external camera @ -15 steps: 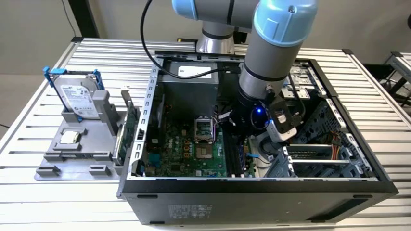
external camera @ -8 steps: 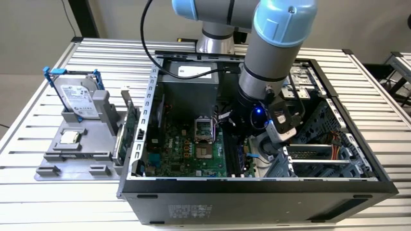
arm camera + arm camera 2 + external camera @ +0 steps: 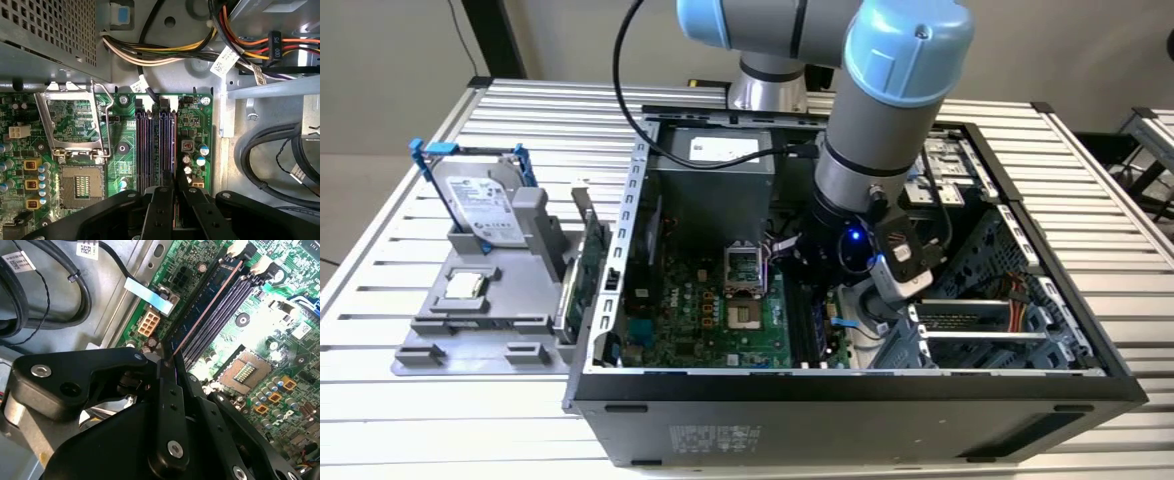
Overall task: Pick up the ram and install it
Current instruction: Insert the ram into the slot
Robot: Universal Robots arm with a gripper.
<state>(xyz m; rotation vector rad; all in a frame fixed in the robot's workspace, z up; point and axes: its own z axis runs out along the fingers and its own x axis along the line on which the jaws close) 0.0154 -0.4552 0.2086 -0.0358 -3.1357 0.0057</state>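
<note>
Exterior view: the hand (image 3: 843, 300) is down inside the PC case (image 3: 1014, 330) on the bench (image 3: 400, 420), right over the motherboard (image 3: 707, 310). Second wrist view: fingers (image 3: 170, 390) pinch the ram (image 3: 210, 305) near its middle, edge in the outermost slot. First wrist view: ram (image 3: 173, 145) stands in the memory slots (image 3: 150, 145). Light, stiff, probably fragile; hold by the edges.

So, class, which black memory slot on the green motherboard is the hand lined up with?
The outermost slot, farthest from the square processor socket; the hand holds the thin ram there.
</note>
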